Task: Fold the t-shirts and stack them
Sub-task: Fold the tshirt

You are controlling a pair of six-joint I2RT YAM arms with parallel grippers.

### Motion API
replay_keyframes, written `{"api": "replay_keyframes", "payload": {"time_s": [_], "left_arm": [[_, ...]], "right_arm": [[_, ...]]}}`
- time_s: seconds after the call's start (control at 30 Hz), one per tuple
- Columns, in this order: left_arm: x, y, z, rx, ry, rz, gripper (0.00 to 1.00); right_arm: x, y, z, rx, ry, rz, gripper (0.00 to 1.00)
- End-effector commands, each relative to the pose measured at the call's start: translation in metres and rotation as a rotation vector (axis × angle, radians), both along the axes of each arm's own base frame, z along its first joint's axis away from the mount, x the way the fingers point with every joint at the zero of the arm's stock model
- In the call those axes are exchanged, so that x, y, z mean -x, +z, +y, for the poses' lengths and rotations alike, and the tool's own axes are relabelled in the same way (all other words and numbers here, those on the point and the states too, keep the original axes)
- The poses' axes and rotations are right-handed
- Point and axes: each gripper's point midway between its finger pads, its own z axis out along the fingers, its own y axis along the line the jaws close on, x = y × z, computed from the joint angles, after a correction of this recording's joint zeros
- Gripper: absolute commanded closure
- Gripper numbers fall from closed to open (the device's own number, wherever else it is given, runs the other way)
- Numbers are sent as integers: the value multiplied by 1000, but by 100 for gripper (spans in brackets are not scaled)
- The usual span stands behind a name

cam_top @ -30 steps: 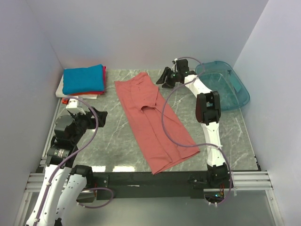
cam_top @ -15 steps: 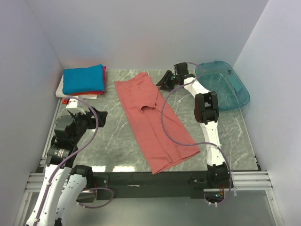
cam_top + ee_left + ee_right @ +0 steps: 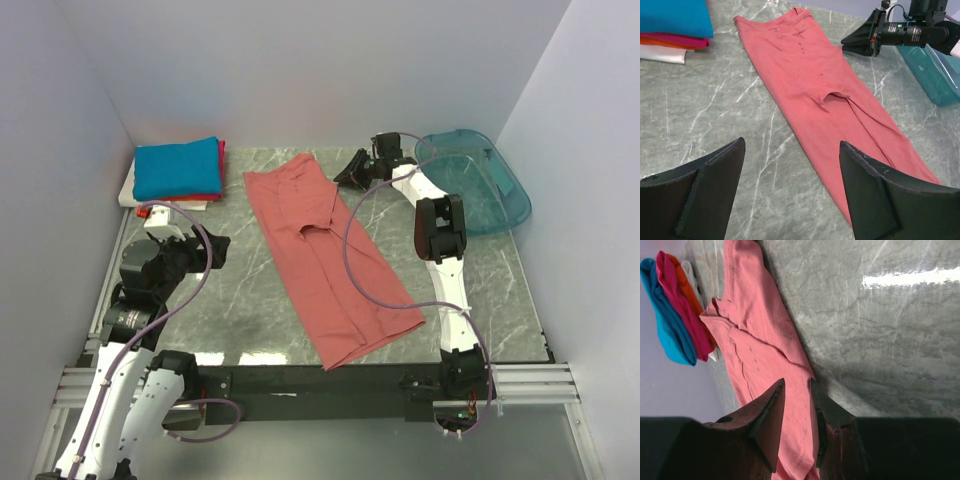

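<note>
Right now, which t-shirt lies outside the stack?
The salmon-pink t-shirt, spread across the table; the blue, red and white t-shirts lie folded in one pile.

Spread shirt point(image 3: 325, 255) lies diagonally across the middle of the desk point(image 3: 230, 300), folded shirts point(image 3: 178, 170) stacked at its far-left corner, bin point(image 3: 475, 190) at far right; right tool point(image 3: 350, 168) between shirt and bin, left tool point(image 3: 215, 250) near-left.
</note>
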Motion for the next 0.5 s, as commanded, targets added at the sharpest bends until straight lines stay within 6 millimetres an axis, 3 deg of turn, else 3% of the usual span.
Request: {"api": "replay_keyframes", "payload": {"time_s": [0.0, 0.17, 0.47], "left_arm": [[-2, 8, -1, -8, -13, -39, 19], [-2, 8, -1, -7, -15, -41, 19], [-2, 8, -1, -8, -12, -41, 19]], "right_arm": [[-7, -4, -6, 20, -16, -16, 66], [-3, -14, -5, 16, -11, 10, 65], [-1, -14, 3, 16, -12, 20, 64]]}}
